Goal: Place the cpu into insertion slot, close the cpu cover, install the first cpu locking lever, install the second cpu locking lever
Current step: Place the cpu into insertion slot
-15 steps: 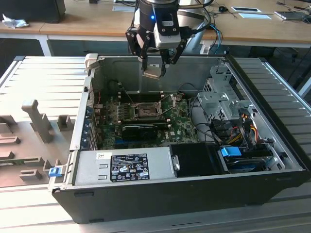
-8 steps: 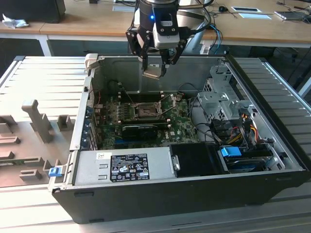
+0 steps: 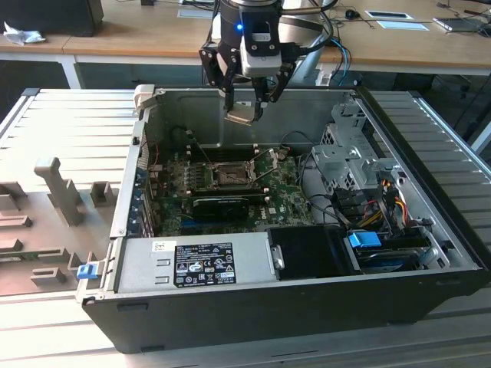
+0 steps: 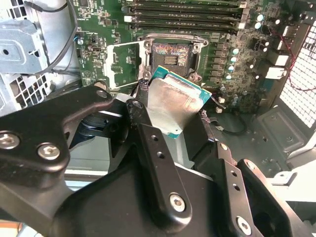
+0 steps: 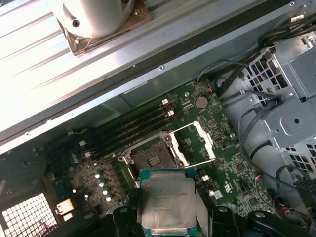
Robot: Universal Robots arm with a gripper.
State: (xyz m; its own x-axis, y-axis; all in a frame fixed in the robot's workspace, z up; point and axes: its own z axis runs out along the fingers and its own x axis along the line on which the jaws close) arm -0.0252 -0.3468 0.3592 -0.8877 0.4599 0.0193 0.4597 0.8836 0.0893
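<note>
My gripper [image 3: 245,113] hangs above the open computer case, shut on the cpu [image 3: 242,116], a small square chip with a dull silver top. In both wrist views the cpu [image 4: 177,106] [image 5: 168,202] sits tilted between the black fingers [image 4: 143,106], held by its edges. Below it on the green board lies the insertion slot [image 4: 170,57] [image 5: 153,159] [image 3: 230,176], bare with its dark pin field showing. The cpu cover [image 4: 126,61] [image 5: 197,143] is swung open beside the slot. Thin metal locking levers [image 3: 196,149] stand raised by the slot.
Inside the case, a long black card [image 3: 222,203] lies in front of the slot and memory sticks [image 4: 182,15] behind it. A power supply [image 3: 203,264] fills the front. A drive cage [image 3: 345,153] with cables [image 3: 383,199] stands on the exterior view's right.
</note>
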